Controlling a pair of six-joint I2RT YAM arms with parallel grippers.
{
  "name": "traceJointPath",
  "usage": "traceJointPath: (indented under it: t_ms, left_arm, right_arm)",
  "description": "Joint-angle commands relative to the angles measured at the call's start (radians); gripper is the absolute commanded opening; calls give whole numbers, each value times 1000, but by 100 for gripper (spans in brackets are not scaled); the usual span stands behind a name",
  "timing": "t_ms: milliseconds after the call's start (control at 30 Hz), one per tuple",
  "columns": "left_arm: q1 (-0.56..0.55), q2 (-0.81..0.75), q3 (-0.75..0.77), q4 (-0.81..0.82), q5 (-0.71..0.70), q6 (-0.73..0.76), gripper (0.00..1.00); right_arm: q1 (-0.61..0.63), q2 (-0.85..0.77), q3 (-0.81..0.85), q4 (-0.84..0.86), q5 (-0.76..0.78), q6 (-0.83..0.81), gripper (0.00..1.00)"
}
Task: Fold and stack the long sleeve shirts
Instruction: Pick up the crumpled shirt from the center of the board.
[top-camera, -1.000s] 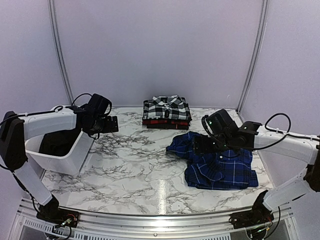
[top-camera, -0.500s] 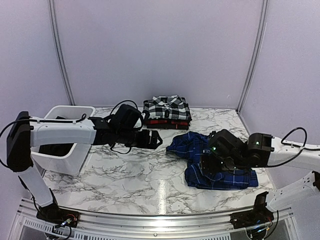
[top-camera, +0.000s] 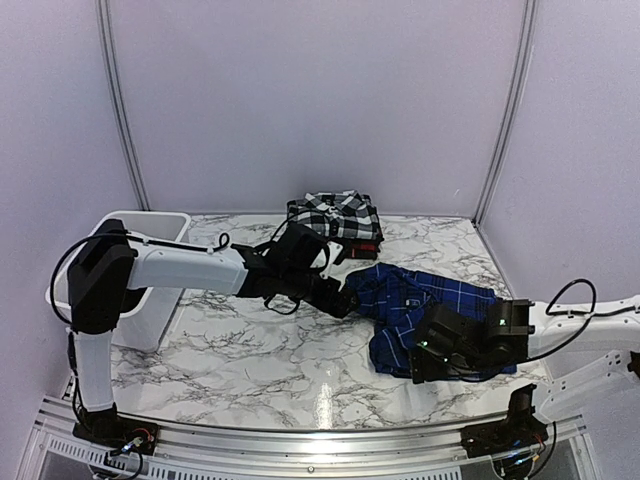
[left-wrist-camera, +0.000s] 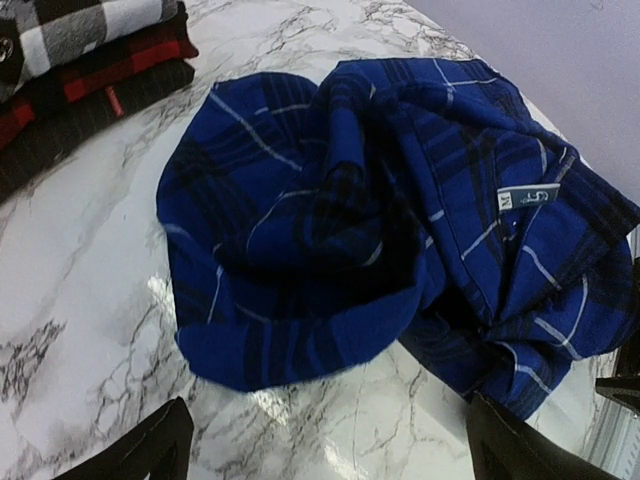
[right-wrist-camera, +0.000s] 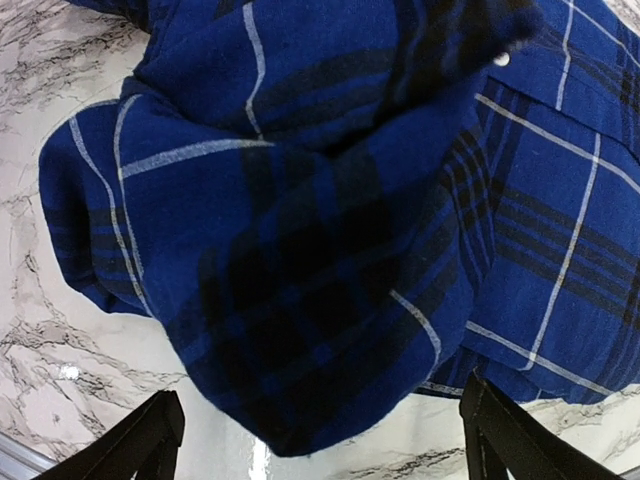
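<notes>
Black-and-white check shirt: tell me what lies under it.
Under the black-and-white check shirt, the folded edge of a red-and-black shirt shows, with a dark striped layer beneath. Their upper faces are covered.

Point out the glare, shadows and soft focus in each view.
Top external: a bright streak of reflected light runs down the marble table near the front edge. Left wrist: a glare patch sits on the marble just below the blue shirt, whose folds sink into deep shadow. Right wrist: small glints on the marble at lower left; the shirt fills the frame, slightly soft.
</notes>
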Motion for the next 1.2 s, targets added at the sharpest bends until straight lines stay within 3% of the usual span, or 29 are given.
traceJointPath:
  t_ms: [0,167,300,400,500,567,767,1000,1167]
  left_arm:
    - [1,93,107,53,41,106,98]
    - [1,182,210,25,75,113,94]
    - [1,199,233,24,94,102,79]
    - [1,198,241,24,104,94,55]
    - [1,181,235,24,100,93,19]
    - [1,149,217,24,73,90,1]
    - [1,-20,130,24,18,86,0]
    - [-5,-298,50,-19,-48,100,0]
    - [-7,-464,79,-53,-87,128,0]
  right_arm:
    - [3,-5,-12,80,48,63,89]
    - [-45,-3,-22,108,113,66,73]
    - [-109,-13,-27,201,113,-5,53]
    - [-143,18,-13,240,113,-48,30]
    - [-162,52,28,220,143,-73,8]
    - [-179,55,60,187,184,-82,0]
    - [-314,11,182,172,266,-204,0]
    - [-494,45,461,250,372,-509,0]
    - [-567,91,654,349,417,-707,0]
